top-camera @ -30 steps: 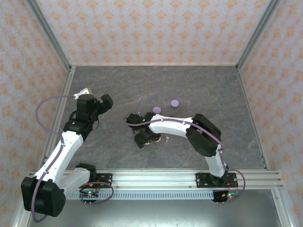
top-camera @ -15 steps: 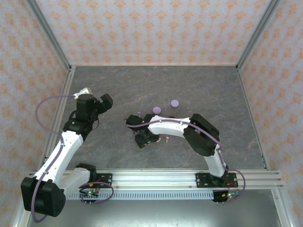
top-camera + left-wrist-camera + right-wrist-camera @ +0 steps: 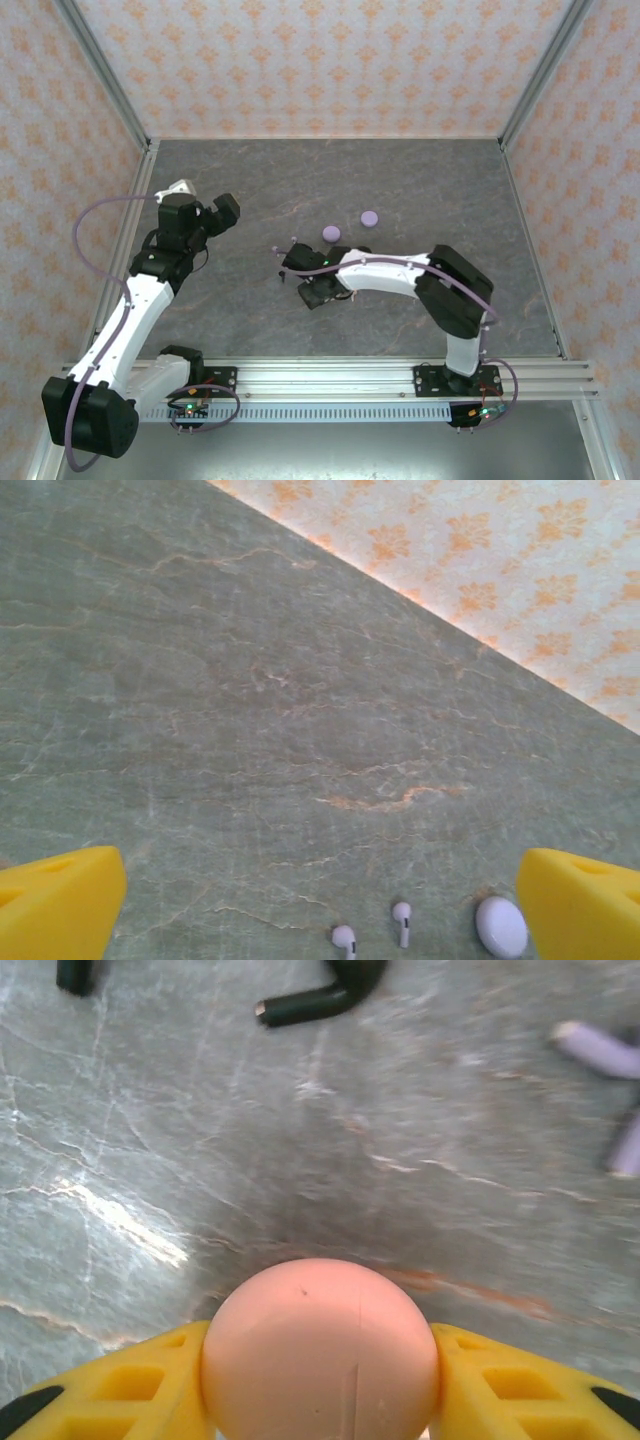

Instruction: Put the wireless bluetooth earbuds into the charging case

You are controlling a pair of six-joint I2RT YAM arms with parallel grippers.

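Right gripper: my right gripper (image 3: 320, 1365) is clamped on a smooth, salmon-pink round charging case (image 3: 320, 1325), with the ribbed yellow fingers (image 3: 120, 1385) pressing on either side. From above, that gripper (image 3: 316, 292) sits low near the middle of the grey veined stone-look table (image 3: 450, 200).
Left gripper: my left gripper (image 3: 322, 902) is spread wide with nothing between its yellow tips. It hovers towards the table's left side, well apart from the right one.
Earbuds: black stemmed earbuds (image 3: 322, 996) lie loose on the table beyond the pink case. Lilac stemmed earbuds (image 3: 600, 1050) lie off to one side, blurred. Two pale stemmed earbuds (image 3: 343, 938) lie just beside a pale oval case (image 3: 500, 926). They look near white, and I cannot tell whether they are really lilac.
Other cases: two lilac disc-shaped cases (image 3: 331, 232) sit farther back, near each other but apart.
Done: as I judge it, only the pink case is in hand. No earbud is seated in any case I can see.
Left: nearly everything. The case must be opened if it is shut, and I see only a dome with a thin seam, so I cannot tell. Then the matching buds must be found and seated.
Materials: the case is glossy hard plastic, rounded and likely slippery. The buds are tiny, hard and stemmed. The table is matt with light veins and one bright glare patch.
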